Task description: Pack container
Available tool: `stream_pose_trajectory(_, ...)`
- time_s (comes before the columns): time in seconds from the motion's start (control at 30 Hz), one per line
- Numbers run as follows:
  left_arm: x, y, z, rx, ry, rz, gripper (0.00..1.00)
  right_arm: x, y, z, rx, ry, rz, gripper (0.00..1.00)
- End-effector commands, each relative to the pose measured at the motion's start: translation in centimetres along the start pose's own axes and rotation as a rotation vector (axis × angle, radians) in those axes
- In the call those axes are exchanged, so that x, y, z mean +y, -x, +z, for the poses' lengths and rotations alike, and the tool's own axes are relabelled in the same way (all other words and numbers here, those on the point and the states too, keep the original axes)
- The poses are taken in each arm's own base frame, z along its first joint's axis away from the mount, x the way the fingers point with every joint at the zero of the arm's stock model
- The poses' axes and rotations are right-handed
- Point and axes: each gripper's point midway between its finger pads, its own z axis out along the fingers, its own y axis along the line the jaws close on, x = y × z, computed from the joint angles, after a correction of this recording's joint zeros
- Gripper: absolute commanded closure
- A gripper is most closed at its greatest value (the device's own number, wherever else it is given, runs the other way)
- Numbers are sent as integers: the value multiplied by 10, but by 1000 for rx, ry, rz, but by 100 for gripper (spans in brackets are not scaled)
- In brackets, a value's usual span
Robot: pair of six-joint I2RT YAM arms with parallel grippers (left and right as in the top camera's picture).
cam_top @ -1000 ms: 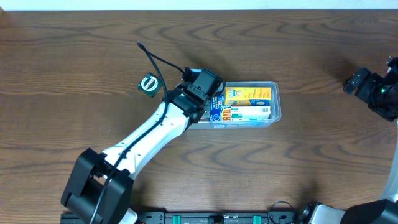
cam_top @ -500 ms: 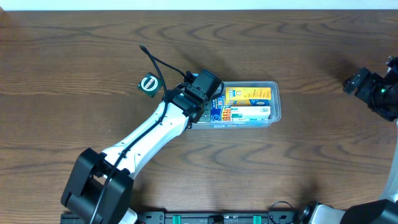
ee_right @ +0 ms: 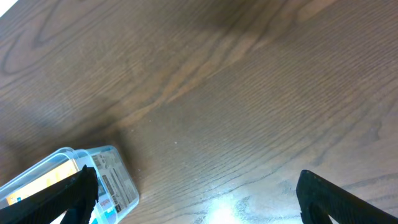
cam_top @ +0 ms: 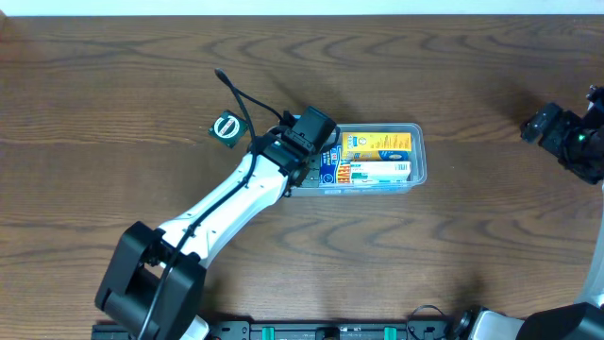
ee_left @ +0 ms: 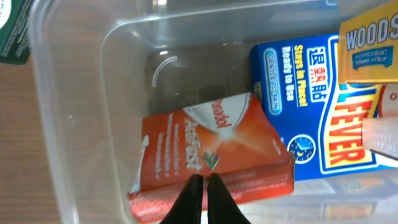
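Note:
The clear plastic container (cam_top: 418, 161) sits at the table's middle and holds a yellow box (cam_top: 377, 144), a blue box (cam_top: 332, 168) and a white box. In the left wrist view the container (ee_left: 74, 143) also holds a red box (ee_left: 211, 149) beside the blue box (ee_left: 305, 106). My left gripper (ee_left: 203, 182) is shut and empty, its tips just over the red box's near edge. My right gripper (ee_right: 196, 193) is open and empty at the far right, well away from the container (ee_right: 115, 177).
A small square green-and-white object (cam_top: 226, 127) lies on the table left of the container, and it shows as a green edge in the left wrist view (ee_left: 15, 31). A black cable runs by the left arm.

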Motion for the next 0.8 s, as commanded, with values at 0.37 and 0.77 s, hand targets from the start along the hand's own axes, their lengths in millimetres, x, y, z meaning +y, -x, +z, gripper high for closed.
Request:
stream_pose_trajectory(0.37,-7,12,21,-18,2,33,94,1,4,-3,-12,5,12,1)
stream_pose_trajectory(0.77,-6,17,23,-34,1,36,94,1,4,-3,-12,5,12,1)
